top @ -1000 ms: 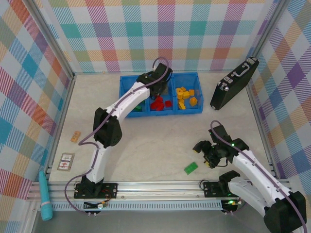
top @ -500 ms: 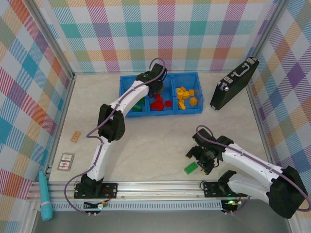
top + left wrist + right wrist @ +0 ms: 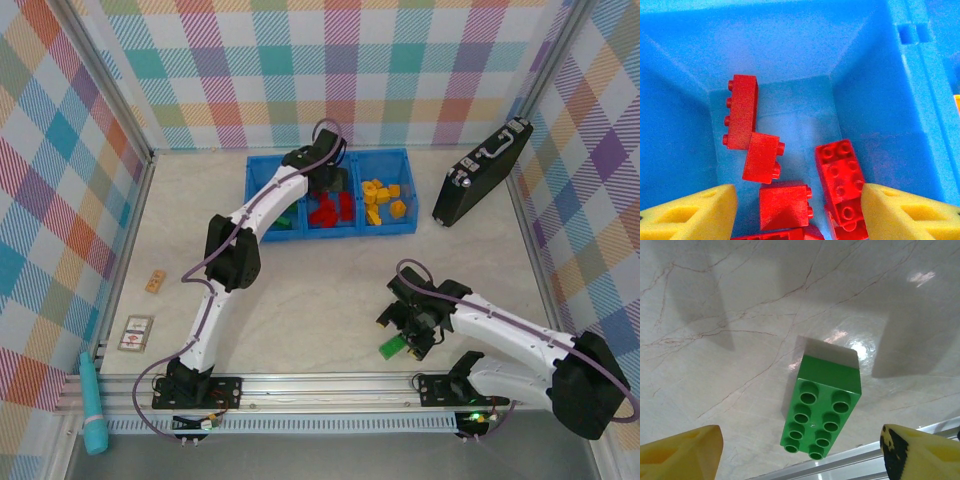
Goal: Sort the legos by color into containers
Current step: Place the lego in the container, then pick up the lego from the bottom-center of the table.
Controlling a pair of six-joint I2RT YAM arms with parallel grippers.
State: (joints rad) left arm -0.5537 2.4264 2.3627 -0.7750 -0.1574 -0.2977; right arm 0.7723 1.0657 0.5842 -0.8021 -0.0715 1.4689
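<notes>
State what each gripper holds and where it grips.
Nothing. The left gripper hangs open over the red legos; the right gripper stands open above the green lego.

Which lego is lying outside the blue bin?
The green lego, alone on the table; the red, yellow and other green ones sit inside the bin.

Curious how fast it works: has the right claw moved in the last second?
Yes. The right gripper swung left, ending over the green lego, which has not moved.
</notes>
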